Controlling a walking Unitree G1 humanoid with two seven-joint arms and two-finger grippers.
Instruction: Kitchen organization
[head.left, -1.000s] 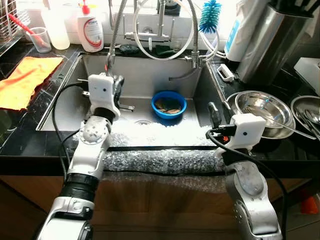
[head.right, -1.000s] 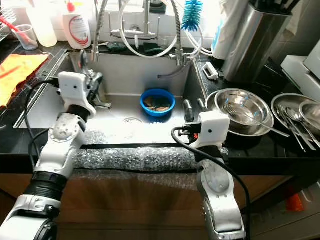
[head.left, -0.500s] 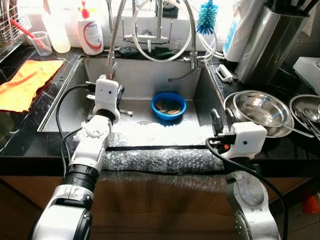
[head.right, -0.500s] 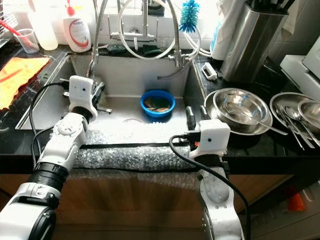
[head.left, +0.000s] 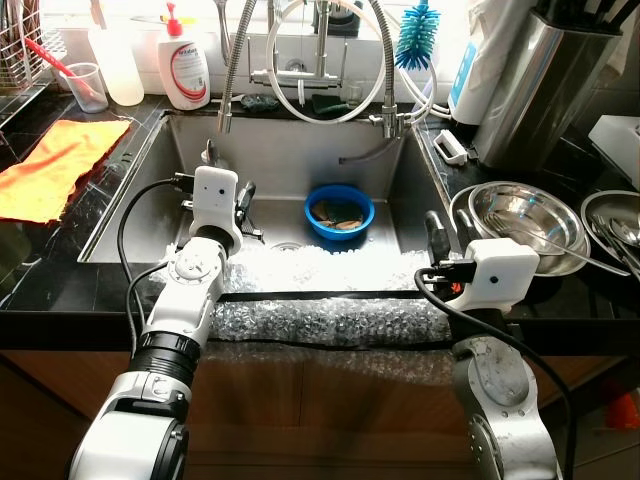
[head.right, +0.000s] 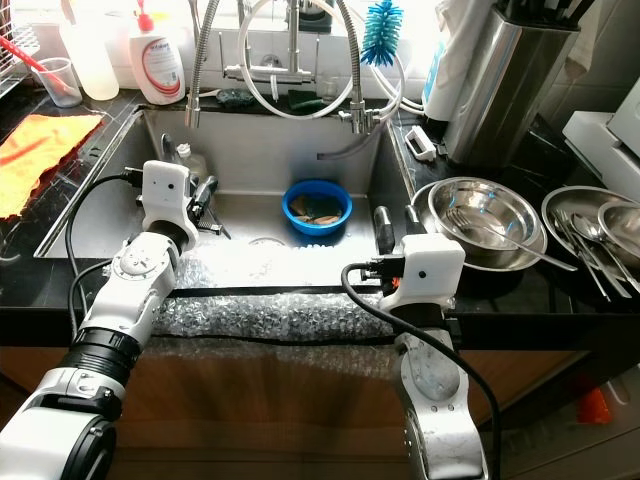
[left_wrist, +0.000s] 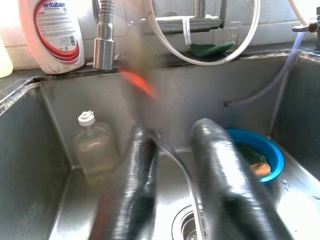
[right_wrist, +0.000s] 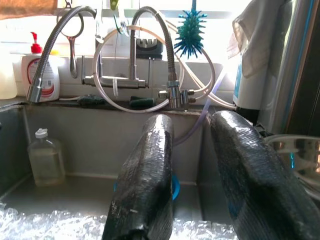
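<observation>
Left hand (left_wrist: 172, 165) hangs open over the sink (head.left: 290, 150), right hand (right_wrist: 195, 175) open at its rim; next, probably reach for the bowl (head.left: 339, 210)

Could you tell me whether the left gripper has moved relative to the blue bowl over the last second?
Yes. The left gripper has come lower and closer to the blue bowl in the sink, moving rightward toward it.

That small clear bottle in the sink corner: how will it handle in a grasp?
The clear bottle stands upright on a narrow base, so a nudge may tip it. It looks like thin plastic, probably light. The sink may be wet, so it could slip.
</observation>
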